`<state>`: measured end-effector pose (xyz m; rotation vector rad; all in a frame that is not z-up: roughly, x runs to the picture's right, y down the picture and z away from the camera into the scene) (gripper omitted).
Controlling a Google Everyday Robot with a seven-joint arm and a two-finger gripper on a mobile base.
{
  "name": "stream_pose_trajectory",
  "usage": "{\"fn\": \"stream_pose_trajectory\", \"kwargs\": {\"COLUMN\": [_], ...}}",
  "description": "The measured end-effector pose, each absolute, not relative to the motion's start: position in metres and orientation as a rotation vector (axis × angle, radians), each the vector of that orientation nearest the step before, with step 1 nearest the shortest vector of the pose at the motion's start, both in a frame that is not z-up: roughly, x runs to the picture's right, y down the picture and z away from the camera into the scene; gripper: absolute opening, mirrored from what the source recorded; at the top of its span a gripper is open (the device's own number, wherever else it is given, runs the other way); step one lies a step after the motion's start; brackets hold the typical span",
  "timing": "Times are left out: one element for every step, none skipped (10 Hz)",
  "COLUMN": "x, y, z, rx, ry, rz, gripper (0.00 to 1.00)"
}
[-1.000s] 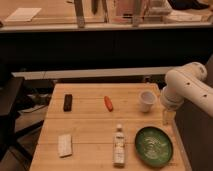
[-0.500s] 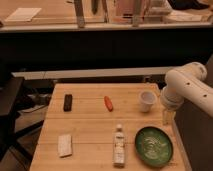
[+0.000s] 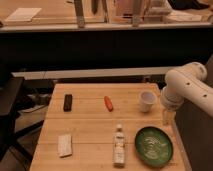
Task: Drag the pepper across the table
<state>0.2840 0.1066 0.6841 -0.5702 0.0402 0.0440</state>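
Note:
The pepper (image 3: pixel 108 103) is small, slim and orange-red. It lies on the light wooden table (image 3: pixel 90 131) near the middle of the far half. My white arm comes in from the right. The gripper (image 3: pixel 168 117) hangs at the table's right edge, right of the white cup and well to the right of the pepper. It holds nothing that I can see.
A black rectangular bar (image 3: pixel 67 102) lies at the far left. A white cup (image 3: pixel 146 101) stands right of the pepper. A clear bottle (image 3: pixel 119 146) lies near the front. A green plate (image 3: pixel 154 146) sits at the front right. A pale sponge (image 3: pixel 65 145) lies at the front left.

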Motion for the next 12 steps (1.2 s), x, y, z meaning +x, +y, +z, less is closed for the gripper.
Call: {"fn": "stream_pose_trajectory", "kwargs": {"x": [0.284,0.284,0.281,0.272,0.251,0.238,0.226,0.218,0.215,0.212,0.205,0.192], "y": [0.107,0.107,0.104,0.100,0.092,0.088,0.084,0.080,0.077,0.075,0.074,0.072], "z": [0.684,0.684,0.685,0.687,0.691,0.693,0.695,0.697,0.699,0.701,0.703,0.706], "rx": [-0.570,-0.570,-0.563,-0.559,-0.548,-0.542,-0.534,-0.528,-0.521,-0.517,-0.513,-0.507], "ry": [0.040,0.041,0.048,0.044,0.047,0.047,0.048,0.052,0.053,0.052,0.050,0.049], "rz": [0.044,0.041,0.023,0.001,-0.040,-0.061,-0.086,-0.110,-0.137,-0.159,-0.182,-0.209], "gripper": [0.80,0.80,0.80,0.80,0.80,0.80,0.80,0.80,0.80,0.80,0.80,0.80]}}
